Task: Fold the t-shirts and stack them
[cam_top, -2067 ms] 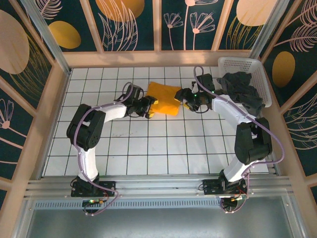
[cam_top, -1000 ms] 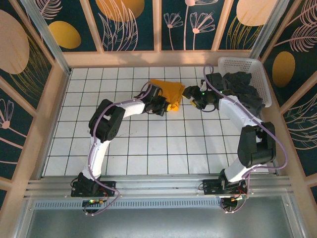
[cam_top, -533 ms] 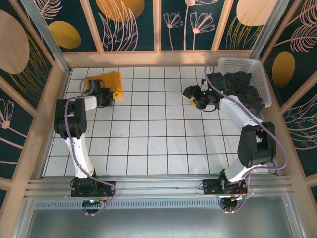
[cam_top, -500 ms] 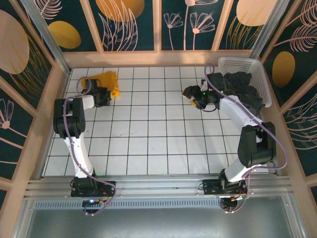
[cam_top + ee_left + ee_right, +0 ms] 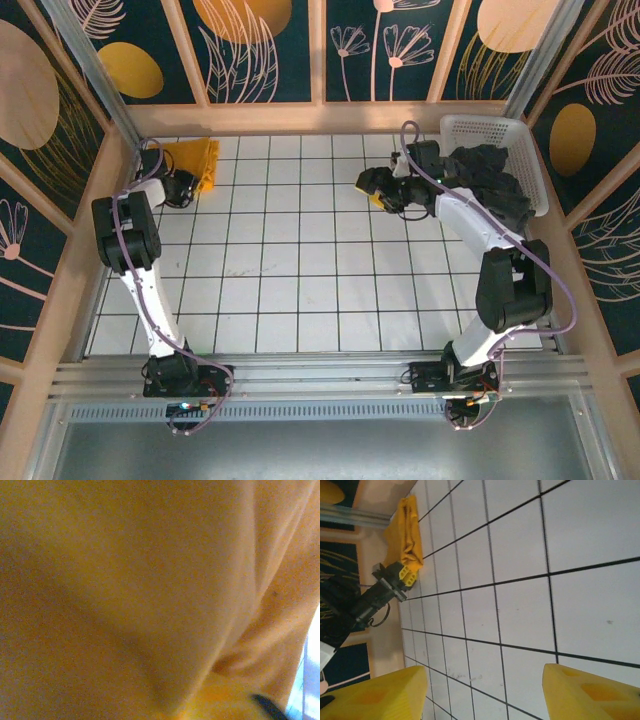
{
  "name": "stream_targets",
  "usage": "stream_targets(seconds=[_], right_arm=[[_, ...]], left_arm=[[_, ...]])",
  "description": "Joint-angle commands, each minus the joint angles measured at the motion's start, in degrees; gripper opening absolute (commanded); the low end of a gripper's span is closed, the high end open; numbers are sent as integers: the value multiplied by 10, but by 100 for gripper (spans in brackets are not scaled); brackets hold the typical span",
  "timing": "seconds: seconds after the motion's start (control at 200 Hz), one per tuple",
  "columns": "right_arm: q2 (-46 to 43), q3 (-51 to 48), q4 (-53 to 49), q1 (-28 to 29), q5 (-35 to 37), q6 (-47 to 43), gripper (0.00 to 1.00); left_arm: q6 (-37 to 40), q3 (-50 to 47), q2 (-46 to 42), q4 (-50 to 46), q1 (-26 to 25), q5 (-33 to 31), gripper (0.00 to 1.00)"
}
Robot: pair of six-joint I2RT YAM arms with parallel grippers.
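Observation:
The orange-yellow t-shirt (image 5: pixel 193 158) lies folded in the far left corner of the tiled floor, and shows as a narrow shape (image 5: pixel 405 527) in the right wrist view. My left gripper (image 5: pixel 182 188) sits at its near edge, slightly open and opening; its yellow fingers (image 5: pixel 406 574) touch the cloth. Orange cloth (image 5: pixel 150 590) presses against the left wrist camera and hides the jaws. My right gripper (image 5: pixel 371 190) hovers at the far centre-right, open, with bare tiles between its yellow fingers (image 5: pixel 375 695). Dark charcoal t-shirts (image 5: pixel 490 180) are piled in the basket.
The white lattice basket (image 5: pixel 482 124) stands in the far right corner, just behind the right arm. Wooden walls (image 5: pixel 100 220) close in the floor on the left, back and right. White tiles (image 5: pixel 300 270) stretch between the arms.
The left arm has swung the orange shirt from the far middle of the floor into the far left corner. The right gripper, earlier at the shirt, is off it and has barely moved.

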Motion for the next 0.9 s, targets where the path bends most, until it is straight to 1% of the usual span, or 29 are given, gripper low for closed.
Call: stream_targets(seconds=[0.0,0.01,0.025,0.11,0.19,0.21,0.215,0.225,0.285,0.37,0.405,0.48,0.581,0.601,0.611,0.616,0.626,0.656,0.681,0.706,0.736,0.771,0.806,0.831,0.861,0.891], right_arm=[[-31,-11,100,14,-34,-15,64],[-36,-13,110,15,-34,-14,65],[-42,-19,124,15,-34,-12,66],[-71,-36,193,17,-35,8,71],[-75,-26,220,17,-37,27,75],[-74,-21,225,17,-40,31,92],[-73,-20,226,17,-41,32,95],[-73,-16,226,17,-41,33,98],[-64,6,215,16,-38,37,99],[-56,40,173,2,-13,36,99],[-61,52,141,-6,23,27,99],[-95,60,69,-19,135,-18,99],[-147,57,-27,-22,349,-73,99],[-154,53,-47,-23,409,-81,99],[-155,51,-52,-23,422,-82,99],[-157,48,-60,-24,449,-84,99],[-159,43,-67,-23,474,-86,99],[-168,21,-71,-26,531,-97,99],[-181,-12,-56,-31,556,-123,99],[-199,-53,-21,-34,570,-153,99],[-223,-110,41,-38,584,-191,99],[-255,-186,127,-35,604,-248,99],[-281,-261,219,-31,624,-316,99],[-293,-310,275,-30,647,-355,99],[-299,-359,332,-35,661,-376,99],[-300,-394,370,-47,645,-386,99]], left_arm=[[27,-14,-56,-50,-1,-47,87],[27,-16,-63,-49,-3,-49,95],[27,-18,-74,-49,-5,-55,98],[14,-31,-139,-51,-30,-85,99],[5,-47,-201,-54,-68,-129,99],[1,-54,-218,-56,-78,-145,99],[-1,-56,-223,-56,-80,-149,99],[-2,-61,-232,-56,-83,-158,99],[-32,-103,-289,-49,-106,-207,99],[-78,-197,-380,-17,-117,-261,99],[-93,-234,-413,-8,-117,-281,99],[-93,-289,-483,-16,-117,-343,99],[-92,-327,-567,-66,-118,-459,99],[-83,-350,-586,-61,-118,-478,99],[-72,-362,-596,-54,-118,-487,99],[-67,-369,-601,-50,-118,-492,98],[-56,-381,-611,-41,-118,-501,98],[-21,-415,-640,-16,-119,-533,99],[22,-446,-662,14,-120,-554,99],[92,-478,-681,54,-120,-566,99],[164,-514,-700,94,-121,-573,99],[217,-546,-714,116,-120,-579,99],[262,-577,-723,147,-121,-570,99],[292,-604,-727,179,-121,-551,99],[325,-634,-731,225,-121,-512,99],[352,-663,-732,269,-121,-482,99]])
